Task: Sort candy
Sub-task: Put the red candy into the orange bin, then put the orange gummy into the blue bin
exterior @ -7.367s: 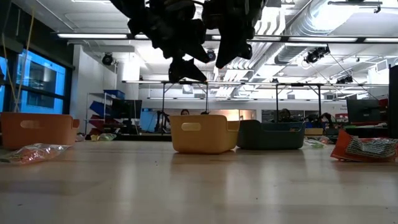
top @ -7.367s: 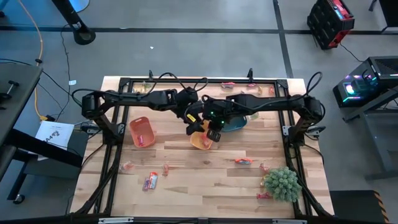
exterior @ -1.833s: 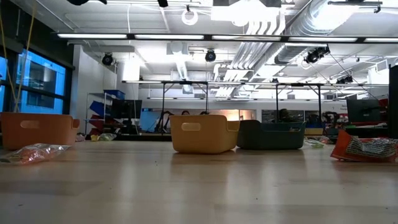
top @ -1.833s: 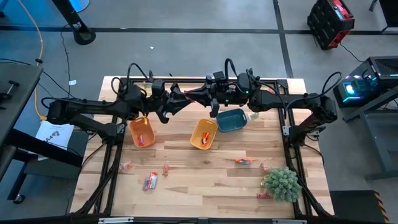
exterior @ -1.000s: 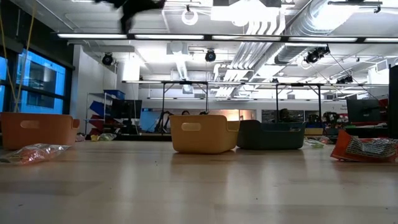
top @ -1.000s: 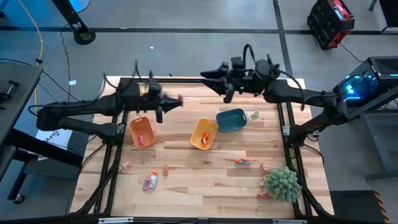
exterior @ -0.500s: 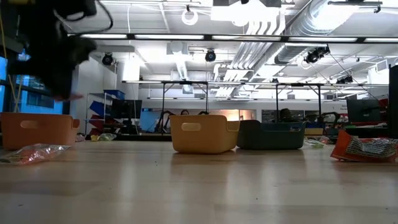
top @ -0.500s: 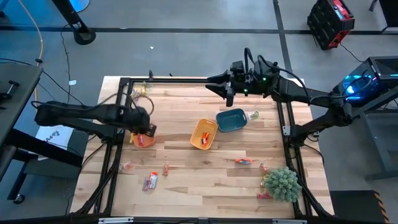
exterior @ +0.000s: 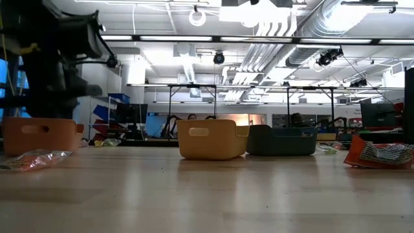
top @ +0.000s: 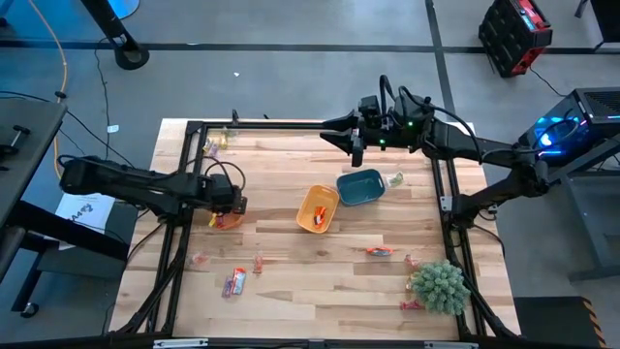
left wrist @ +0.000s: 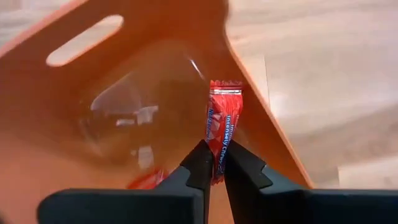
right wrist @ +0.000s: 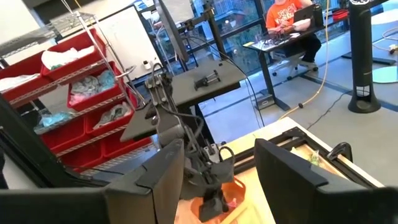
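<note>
One red-wrapped candy (left wrist: pixel 223 127) is sitting pinched by its lower end between the left gripper (left wrist: pixel 215 163) fingertips, hanging over the open mouth of the orange bin (left wrist: pixel 112 99), just inside its rim; the hold looks meant to keep the wrapper clear of the wall so it can drop in cleanly. Another red wrapper is lying at the bin bottom, so this seems to be the red pile. From above, the left gripper (top: pixel 229 203) is hovering directly over that orange bin (top: pixel 225 220) at the table's left side. Moving outward, the yellow-orange bin (top: pixel 317 208) and blue bin (top: pixel 360 187) are standing mid-table, side by side. Several loose candies (top: pixel 233 282) are lying scattered along the near edge, more by the green spiky plant (top: pixel 439 287), so sorting is only partway done. Farther off, the right gripper (top: pixel 355 147) is waiting raised at the table's far edge, fingers partly open and empty, apparently keeping clear of the drop.
</note>
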Action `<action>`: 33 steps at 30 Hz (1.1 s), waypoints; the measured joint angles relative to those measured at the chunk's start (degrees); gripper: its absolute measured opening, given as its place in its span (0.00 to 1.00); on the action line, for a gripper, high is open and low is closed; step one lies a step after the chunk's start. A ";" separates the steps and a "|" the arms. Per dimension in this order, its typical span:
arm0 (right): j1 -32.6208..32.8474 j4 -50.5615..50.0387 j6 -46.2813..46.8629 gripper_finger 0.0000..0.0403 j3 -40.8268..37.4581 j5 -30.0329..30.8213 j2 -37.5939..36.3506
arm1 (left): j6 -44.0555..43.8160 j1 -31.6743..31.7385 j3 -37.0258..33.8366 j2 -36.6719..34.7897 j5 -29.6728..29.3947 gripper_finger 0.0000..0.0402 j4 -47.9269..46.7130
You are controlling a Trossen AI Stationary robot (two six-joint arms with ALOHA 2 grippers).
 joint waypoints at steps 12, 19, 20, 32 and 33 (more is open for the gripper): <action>0.00 -0.70 1.49 0.47 0.00 0.02 0.00 | 10.34 6.37 0.14 15.26 -0.96 0.02 32.11; 0.00 -1.62 1.78 0.47 0.00 0.02 0.02 | 23.91 7.31 10.47 25.07 1.02 0.04 33.77; 0.00 -1.96 2.06 0.47 0.02 0.02 0.02 | 26.18 7.46 12.20 25.51 0.75 0.05 32.32; 0.00 -4.85 2.49 0.47 0.02 0.02 0.04 | 39.04 7.60 22.06 19.71 5.29 0.35 12.09; 0.00 -4.96 2.42 0.47 0.02 0.02 0.04 | 39.06 7.37 22.06 19.15 5.41 0.38 10.12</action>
